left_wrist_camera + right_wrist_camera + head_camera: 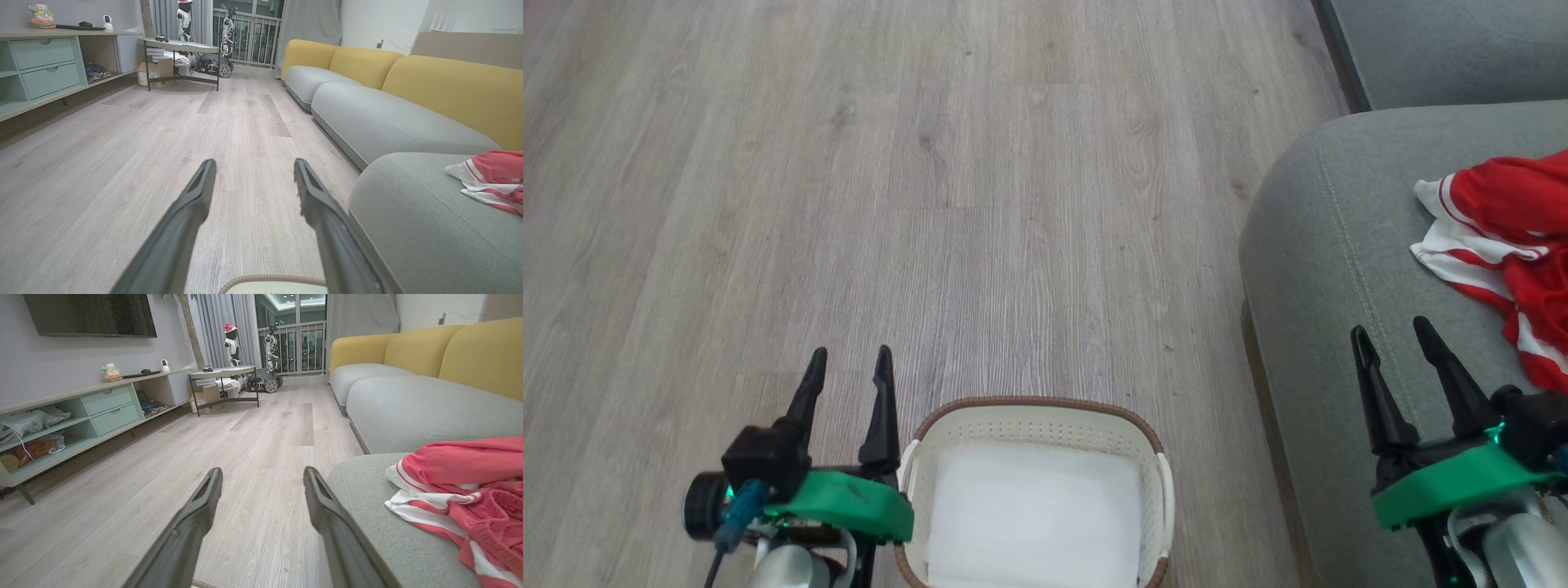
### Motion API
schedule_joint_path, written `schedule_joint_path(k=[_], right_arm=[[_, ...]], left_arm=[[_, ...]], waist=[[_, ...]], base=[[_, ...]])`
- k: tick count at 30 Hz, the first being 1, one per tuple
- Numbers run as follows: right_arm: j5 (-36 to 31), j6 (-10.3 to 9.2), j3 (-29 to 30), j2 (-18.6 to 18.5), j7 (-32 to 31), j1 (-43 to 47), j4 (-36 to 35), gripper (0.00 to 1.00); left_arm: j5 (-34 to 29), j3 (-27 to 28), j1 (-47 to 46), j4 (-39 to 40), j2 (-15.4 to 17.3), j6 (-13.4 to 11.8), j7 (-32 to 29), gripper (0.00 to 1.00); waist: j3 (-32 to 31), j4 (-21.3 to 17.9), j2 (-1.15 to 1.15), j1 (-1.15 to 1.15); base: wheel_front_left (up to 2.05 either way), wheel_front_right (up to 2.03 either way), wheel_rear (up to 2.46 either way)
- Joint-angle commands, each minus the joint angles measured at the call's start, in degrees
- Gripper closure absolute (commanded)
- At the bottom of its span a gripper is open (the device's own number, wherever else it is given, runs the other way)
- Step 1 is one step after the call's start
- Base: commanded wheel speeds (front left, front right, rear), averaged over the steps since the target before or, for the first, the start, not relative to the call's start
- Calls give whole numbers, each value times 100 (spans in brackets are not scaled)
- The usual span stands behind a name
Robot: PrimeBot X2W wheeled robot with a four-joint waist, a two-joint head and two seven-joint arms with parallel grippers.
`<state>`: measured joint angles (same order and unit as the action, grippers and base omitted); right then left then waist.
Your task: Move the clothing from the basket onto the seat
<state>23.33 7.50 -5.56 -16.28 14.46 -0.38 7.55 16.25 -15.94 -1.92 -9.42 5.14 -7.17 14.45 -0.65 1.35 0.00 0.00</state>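
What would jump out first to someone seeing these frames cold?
The red-and-white clothing heaped on the grey-green seat at the right draws the eye first. Then the cream basket on the floor at bottom centre, a white liner sheet inside, with the open left gripper beside it and the open right gripper over the seat.

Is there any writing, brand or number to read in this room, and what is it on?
No text can be read.
The clothing on the seat: red and white stripes, no lettering.
The basket: no label in view.
The small card beside the figurine: too small to read.
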Motion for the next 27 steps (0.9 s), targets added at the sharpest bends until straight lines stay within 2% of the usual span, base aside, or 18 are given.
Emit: schedule_joint_path(k=[1,16,17,21,27], right_arm=[[-24,-1,-69,-49,53,-114,-198,0],[41,-1,-121,-26,53,-170,-166,0],[10,0,-31,26,0,-5,6,100],[20,1,-102,124,-16,109,331,100],[361,1,-54,173,-104,81,340,100]], left_arm=[[-71,239,-131,163,-20,40,55,0],[-300,481,-125,45,-190,318,55,0],[-248,241,20,-126,-180,316,0,100],[-235,184,167,-474,-179,313,-28,100],[149,272,143,-470,-175,368,-118,100]], waist=[[-1,1,0,0],[27,-36,0,0],[28,-37,0,0],[29,-39,0,0],[32,-44,0,0]], base=[[0,0,0],[0,0,0],[0,0,0],[0,0,0],[0,0,0]])
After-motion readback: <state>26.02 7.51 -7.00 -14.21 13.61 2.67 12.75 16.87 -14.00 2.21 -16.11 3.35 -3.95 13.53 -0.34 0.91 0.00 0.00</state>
